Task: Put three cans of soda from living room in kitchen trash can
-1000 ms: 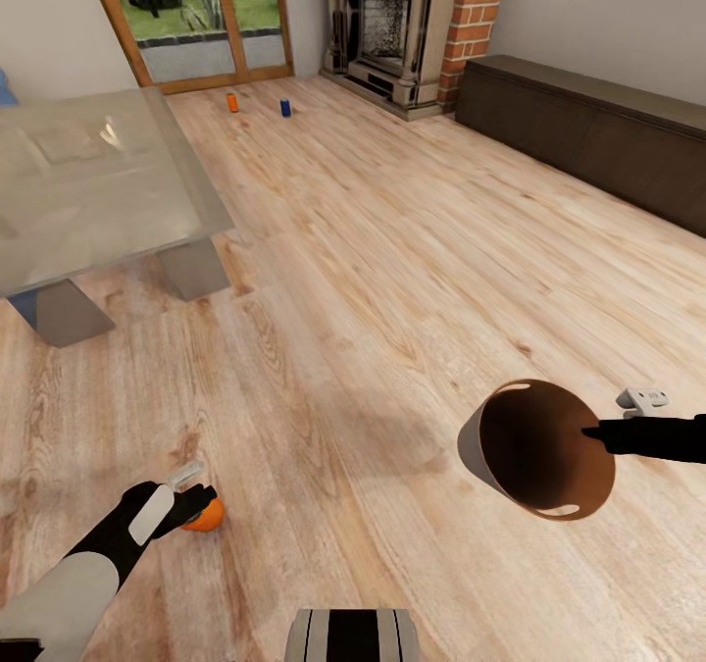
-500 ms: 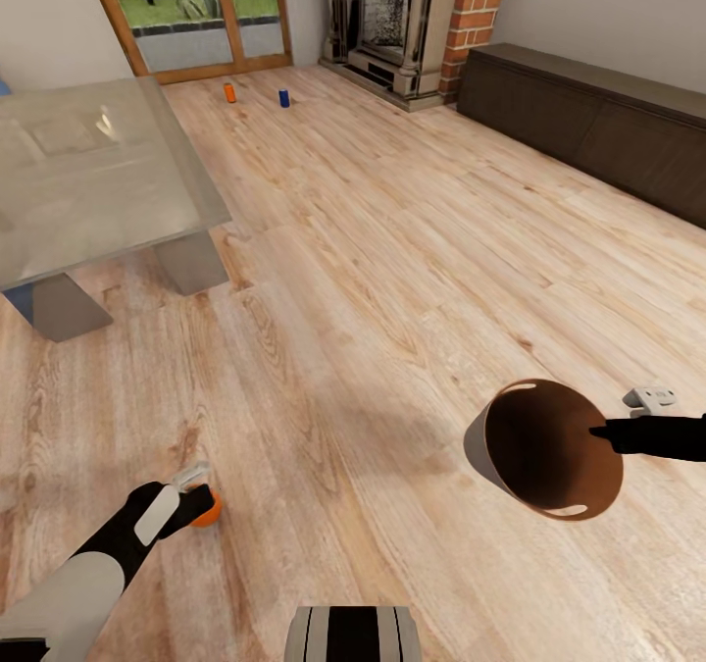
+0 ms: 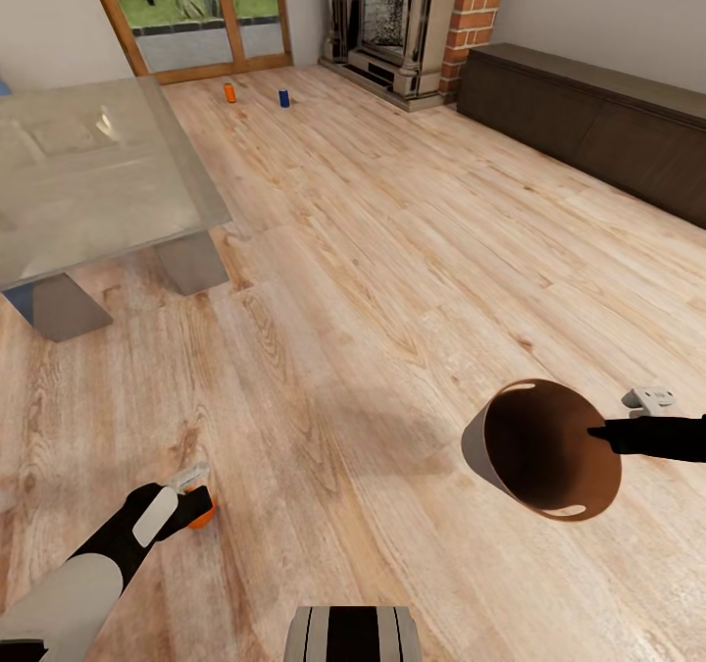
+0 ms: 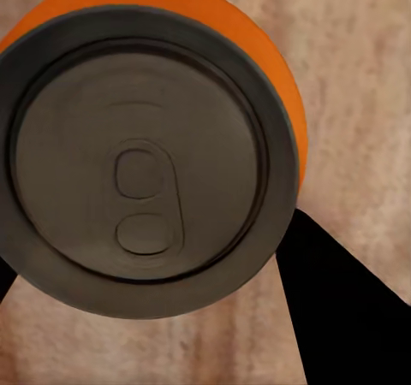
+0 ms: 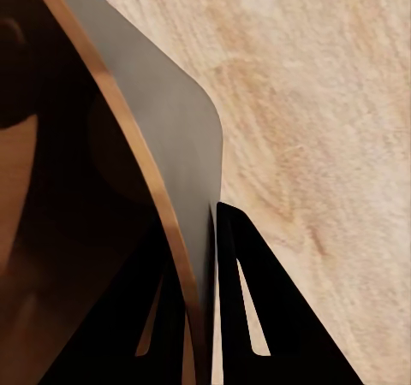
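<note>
My left gripper (image 3: 193,501) is low over the floor at the near left, shut on an orange can of soda (image 3: 202,517). In the left wrist view the can's grey top (image 4: 141,158) sits close up, with a dark finger (image 4: 342,316) beside it. My right gripper (image 3: 598,433) is shut on the rim of the tash can (image 3: 476,446), which hangs tilted with its brown inside facing me. The right wrist view has the bin's wall (image 5: 163,128) pinched between the fingers (image 5: 257,316). A reddish-orange can (image 3: 229,92) and a blue can (image 3: 283,98) stand far off by the glass doors.
A glass-topped table (image 3: 88,177) on grey legs stands to the left. The fireplace (image 3: 387,15), brick chimney (image 3: 475,5) and long dark cabinet (image 3: 588,123) line the far and right walls. Light wood floor (image 3: 373,250) stretches between me and the far cans.
The camera shifted slightly a second ago. My left gripper and the orange can are in almost the same spot as before. The bin in the right gripper has barely moved.
</note>
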Controlling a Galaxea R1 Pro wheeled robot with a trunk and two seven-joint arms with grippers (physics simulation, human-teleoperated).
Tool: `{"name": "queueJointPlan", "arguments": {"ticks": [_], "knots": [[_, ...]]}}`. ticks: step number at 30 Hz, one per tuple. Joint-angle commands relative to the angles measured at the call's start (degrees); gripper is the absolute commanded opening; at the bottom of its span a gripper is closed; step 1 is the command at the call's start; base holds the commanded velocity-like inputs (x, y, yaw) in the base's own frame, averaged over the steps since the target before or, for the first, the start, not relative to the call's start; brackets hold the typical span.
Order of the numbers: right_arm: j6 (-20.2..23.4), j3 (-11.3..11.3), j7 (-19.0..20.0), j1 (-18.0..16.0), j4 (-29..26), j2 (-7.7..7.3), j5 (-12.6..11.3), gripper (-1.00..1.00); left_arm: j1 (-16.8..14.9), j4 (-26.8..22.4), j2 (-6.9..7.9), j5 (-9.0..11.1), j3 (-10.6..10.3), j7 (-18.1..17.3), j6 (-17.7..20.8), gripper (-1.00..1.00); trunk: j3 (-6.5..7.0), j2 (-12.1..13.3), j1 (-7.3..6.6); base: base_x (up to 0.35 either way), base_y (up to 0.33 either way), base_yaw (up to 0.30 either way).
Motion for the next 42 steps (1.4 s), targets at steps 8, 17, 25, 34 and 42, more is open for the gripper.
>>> {"name": "queueJointPlan", "arguments": {"ticks": [8, 17, 25, 34, 42], "knots": [[0.3, 0.0, 0.2, 0.0, 0.0, 0.09, -1.5, -1.00, 0.3, -0.1, 0.00, -0.1, -0.1, -0.2, -0.4, -1.00, 0.67, 0.0, -0.08, 0.000, 0.000, 0.000], [0.3, 0.1, 0.2, 0.0, 0.0, 0.09, -1.5, -1.00, 0.3, -0.2, -0.08, -0.1, -0.1, -0.3, -0.8, -1.00, 2.66, 0.2, -0.31, 0.000, 0.000, 0.000], [0.3, 0.2, 0.2, -0.1, 0.3, 0.55, -1.4, -1.00, 1.9, -7.0, -1.20, 0.1, -1.7, 0.0, -0.3, -1.00, 4.43, 0.3, -0.52, 0.000, 0.000, 0.000], [0.3, 1.4, -1.8, -0.9, 5.5, 4.02, -0.8, -1.00, 4.4, -27.2, -11.54, 0.3, -7.1, 9.5, 10.5, -1.00, 6.43, 0.4, -0.75, 0.000, 0.000, 0.000], [0.3, 1.8, -11.6, -2.5, 9.5, 7.50, -0.9, -1.00, 4.8, -56.2, -17.25, 13.6, -9.5, 16.0, 27.2, -1.00, 8.20, 0.5, -0.96, 0.000, 0.000, 0.000]]}}
